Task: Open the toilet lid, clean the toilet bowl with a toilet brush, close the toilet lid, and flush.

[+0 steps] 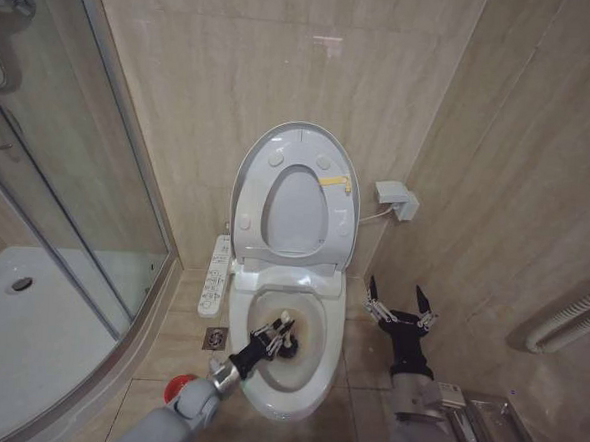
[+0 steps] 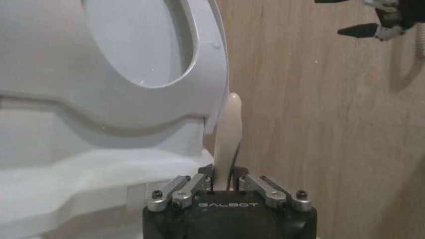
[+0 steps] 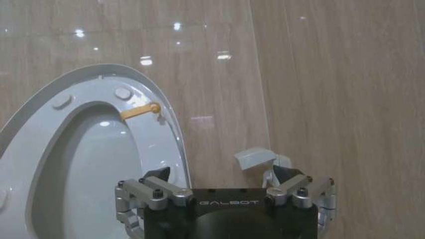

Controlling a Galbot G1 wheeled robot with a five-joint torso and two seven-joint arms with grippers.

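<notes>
The toilet lid [image 1: 298,141] stands raised against the wall, with the ring seat and its yellow sticker [image 1: 336,180] leaning on it. Below it the toilet bowl [image 1: 330,328] lies open, brown stain on its inner wall. My left gripper [image 1: 271,334] reaches over the bowl, shut on the white handle of the toilet brush [image 2: 228,134]. Its dark head [image 1: 289,349] is down inside the bowl. The red holder [image 1: 178,386] sits on the floor left of the bowl. My right gripper [image 1: 400,306] hangs open to the right of the bowl, holding nothing. The right wrist view shows the lid [image 3: 79,84] beyond that gripper [image 3: 222,179].
A white control panel [image 1: 215,274] juts from the bowl's left side, with a floor drain [image 1: 215,338] beside it. The glass shower enclosure and its tray [image 1: 29,315] fill the left. A wall box [image 1: 394,199], a grey rail [image 1: 570,318] and a metal rack [image 1: 492,433] stand on the right.
</notes>
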